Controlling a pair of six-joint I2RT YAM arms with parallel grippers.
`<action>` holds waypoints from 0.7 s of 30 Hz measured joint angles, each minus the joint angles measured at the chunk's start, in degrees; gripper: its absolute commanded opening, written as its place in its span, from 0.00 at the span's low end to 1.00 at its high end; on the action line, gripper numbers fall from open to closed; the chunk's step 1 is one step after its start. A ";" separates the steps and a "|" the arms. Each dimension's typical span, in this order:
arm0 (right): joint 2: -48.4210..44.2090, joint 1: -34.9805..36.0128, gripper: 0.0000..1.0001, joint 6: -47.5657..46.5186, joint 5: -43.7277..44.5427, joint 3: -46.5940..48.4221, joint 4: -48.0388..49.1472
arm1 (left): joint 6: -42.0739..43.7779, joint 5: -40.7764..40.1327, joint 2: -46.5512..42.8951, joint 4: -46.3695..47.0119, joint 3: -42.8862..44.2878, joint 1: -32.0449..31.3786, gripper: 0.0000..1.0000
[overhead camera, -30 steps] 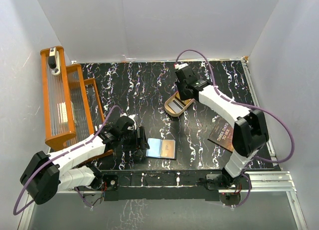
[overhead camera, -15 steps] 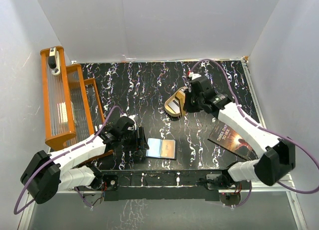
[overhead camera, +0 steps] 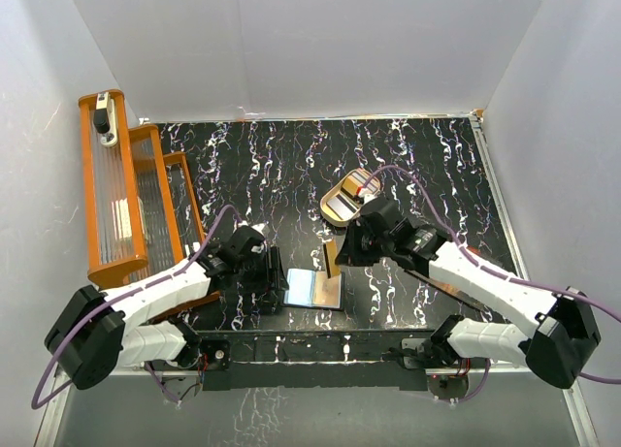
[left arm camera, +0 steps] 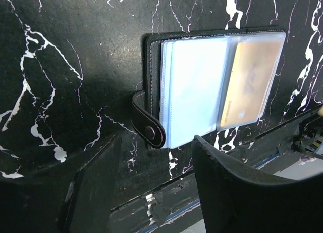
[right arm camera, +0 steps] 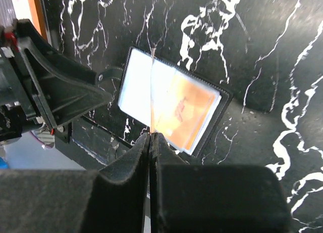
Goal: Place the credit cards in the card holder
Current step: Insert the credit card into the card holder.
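Your right gripper (right arm camera: 151, 136) is pinched fully closed on a credit card (right arm camera: 152, 91). It grips the card by its upper end, so most of it hangs clear below the pads. From the wrist you see it edge-on, as a thin pale line. It hangs directly over the open card holder (left arm camera: 194, 86), roughly above the back edge of the clear sleeve at 3 o'clock.

The holder lies flat at about 6 o'clock on the table (overhead camera: 252, 175), close to the near edge. A gold card (left arm camera: 250, 81) is already behind the sleeve on its 3 o'clock side. The pale sleeve at 9 o'clock looks unfilled, though glare makes that hard to be sure of.

Your left gripper (left arm camera: 157, 152) sits at the holder's 9 o'clock, jaws partly apart with nothing between them, low beside the snap strap (left arm camera: 149, 128). The tan tray (overhead camera: 342, 203) is off at 1 o'clock from the holder, apart from it.

Treat the card as light, stiff and slick. It won't bend to find the slot, and it can pivot or slip in a narrow pinch, so hold it by the trailing end and leave the leading edge free. The sleeves are soft film and will likely buckle if the card comes in steep. The holder is light enough to skate on the glossy top, so pin it on the black border by the strap, not on the sleeves, before you push
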 measured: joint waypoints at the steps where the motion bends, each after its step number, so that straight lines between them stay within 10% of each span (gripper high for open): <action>1: -0.02 0.61 0.00 1.07 -0.24 -1.27 0.90 | 0.02 -0.13 0.42 0.35 0.00 0.00 0.56; 15: 0.72 4.42 0.00 11.34 -2.80 -12.20 14.40 | 1.16 -0.81 6.32 3.45 0.57 0.00 0.51; 21: 1.70 5.29 0.00 13.11 -2.14 -15.98 18.99 | 1.07 -0.74 6.73 4.00 0.61 0.00 0.30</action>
